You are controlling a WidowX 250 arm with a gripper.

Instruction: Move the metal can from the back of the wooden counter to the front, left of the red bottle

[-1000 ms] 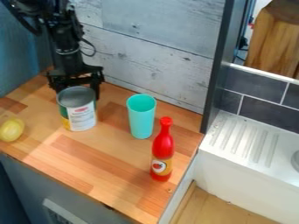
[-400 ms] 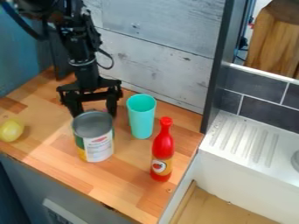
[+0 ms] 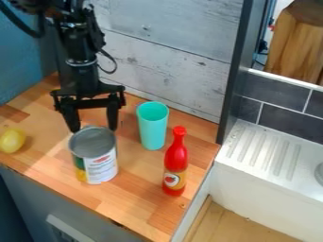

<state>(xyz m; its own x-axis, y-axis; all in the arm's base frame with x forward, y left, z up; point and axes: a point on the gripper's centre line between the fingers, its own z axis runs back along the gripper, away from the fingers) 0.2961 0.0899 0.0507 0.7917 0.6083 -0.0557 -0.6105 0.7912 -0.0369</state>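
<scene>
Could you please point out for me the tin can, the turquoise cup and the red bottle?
Tin can [image 3: 101,167]: camera view, on the pale label at its side.
Turquoise cup [image 3: 152,132]: camera view, on its outer wall.
Red bottle [image 3: 176,159]: camera view, on its body above the label.

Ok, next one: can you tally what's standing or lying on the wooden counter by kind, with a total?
Cans: 1
Cups: 1
Bottles: 1
Yellow fruit, probably a lemon: 1
Total on the wooden counter: 4
</scene>
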